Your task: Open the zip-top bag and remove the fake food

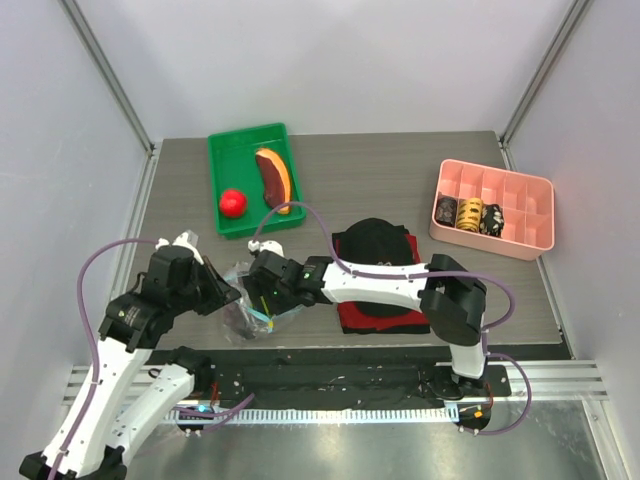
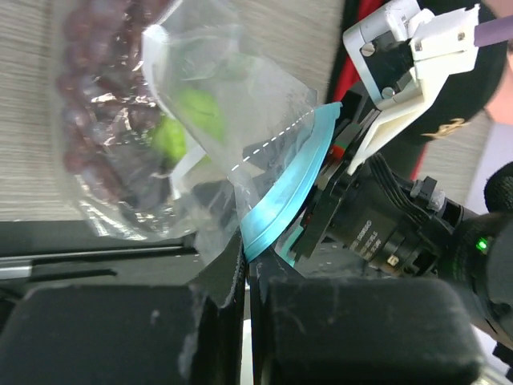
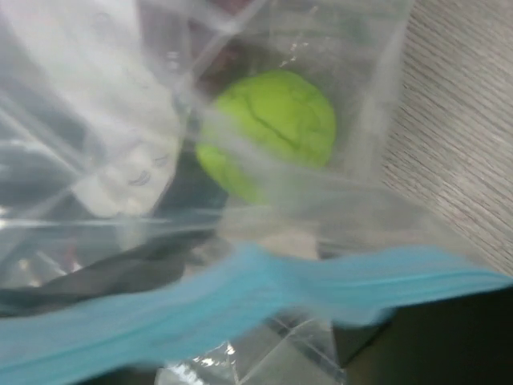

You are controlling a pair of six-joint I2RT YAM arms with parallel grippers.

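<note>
- At the near-left of the table (image 1: 400, 160), the left gripper (image 1: 222, 292) reaches in from the left with its fingers (image 2: 120, 337) pressed together, clamped on a fold of clear plastic of the zip-top bag (image 1: 243, 305).
- Just right of that gripper, the bag sits crumpled between the two grippers, close to the table's near edge.
- The light blue zip strip (image 2: 292, 184) marks the bag's mouth. In the left wrist view it runs on a slant from lower left to upper right. The mouth faces the right gripper and the closed end lies away from it.
- Inside the bag, the dark grape bunch (image 2: 88, 96) fills the closed end and the green piece (image 3: 268, 128) lies nearer the strip.
- Farther back, the green tray (image 1: 215, 150) holds the red apple (image 1: 233, 203) and the melon slice (image 1: 274, 175), the slice's length running front to back.
- The right gripper (image 1: 258, 293) is at the bag's mouth, and its fingers are apart.
- A black cap (image 1: 378, 245) rests on a red cloth (image 1: 380, 318) to the right. Its gold stitching is too blurred to read.
- At the far right, the pink divided box (image 1: 520, 215) holds dark and yellow items in one row.
</note>
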